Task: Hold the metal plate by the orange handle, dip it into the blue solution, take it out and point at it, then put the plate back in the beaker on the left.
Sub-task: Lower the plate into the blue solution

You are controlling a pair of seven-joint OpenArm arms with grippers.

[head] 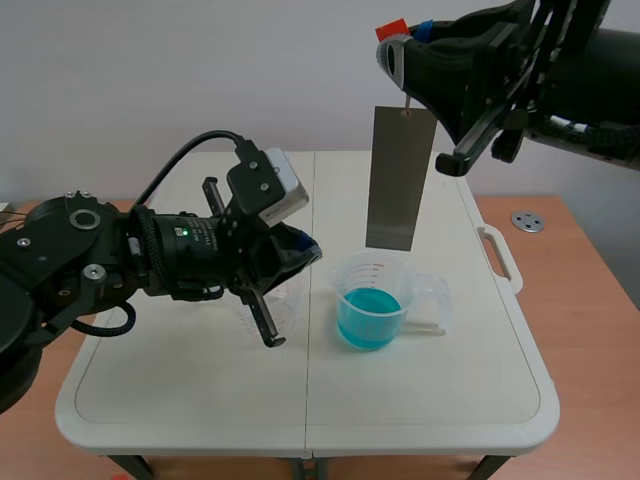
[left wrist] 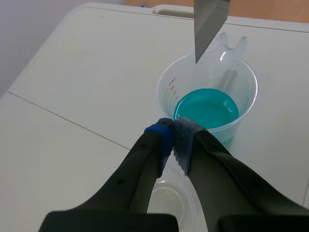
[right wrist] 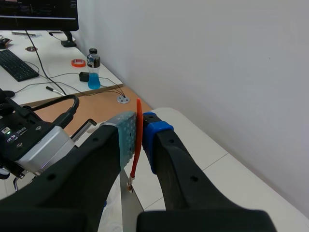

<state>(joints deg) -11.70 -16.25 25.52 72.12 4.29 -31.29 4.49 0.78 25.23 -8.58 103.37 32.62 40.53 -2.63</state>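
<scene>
Here, in the scene view, the right gripper (head: 400, 45), raised at the far right, pinches the orange handle (head: 391, 29). The metal plate (head: 401, 178) hangs upright beneath it, with its lower edge above and just behind the rim of the beaker of blue solution (head: 345, 275), outside the liquid. The left gripper (head: 303, 250) lies low over the white table (head: 200, 400), in front of the empty left beaker (head: 288, 305), its tips turned toward the plate.

Left wrist view: the left fingers (left wrist: 161, 133) are pressed together on nothing, and their pads meet just short of the filled beaker's wall. The blue solution (left wrist: 206, 108) fills the lower part of that beaker. One bottom corner of the metal plate (left wrist: 207, 24) hangs over the far rim, clear of the surface. The empty left beaker (left wrist: 166, 203) sits under the gripper.

Right wrist view: the right fingers (right wrist: 155, 130) clamp the thin orange handle (right wrist: 138, 140) edge-on. A small link joins it to the metal plate (right wrist: 129, 212), of which only the top shows.

Handling, as judged: the plate looks thin, stiff and light, but it hangs from a link and may swing. Slow vertical travel should keep it off the beaker wall. Once wet it would be slippery, so the handle is the only sensible hold.
</scene>
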